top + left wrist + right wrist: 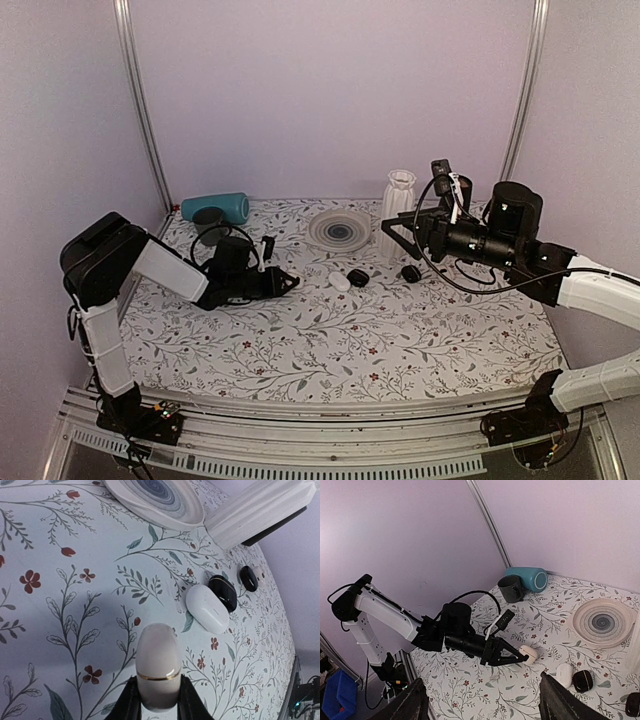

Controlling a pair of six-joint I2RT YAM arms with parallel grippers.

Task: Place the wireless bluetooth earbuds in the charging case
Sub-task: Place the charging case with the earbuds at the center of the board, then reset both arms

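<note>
Found the charging case [158, 660] nearest the left wrist lens, lid shut, clamped between the fingers of the left end effector [159, 702] and seemingly held just off the worktop [75, 605], left of centre. Noted further right a white oval pod [207, 608] just beside a black pod [223, 593], then a second black pod [248, 578] slightly apart, with plate [190, 517] and vase [260, 510] behind. Saw the right end effector [390, 233] raised at far right, jaws wide, holding nothing. Could not make out the earbuds anywhere. Judged the step as presenting the case, with no insertion begun. Reckoned the next move as opening the left fingers to leave the case on the worktop and backing away, then locating the earbuds.
</note>
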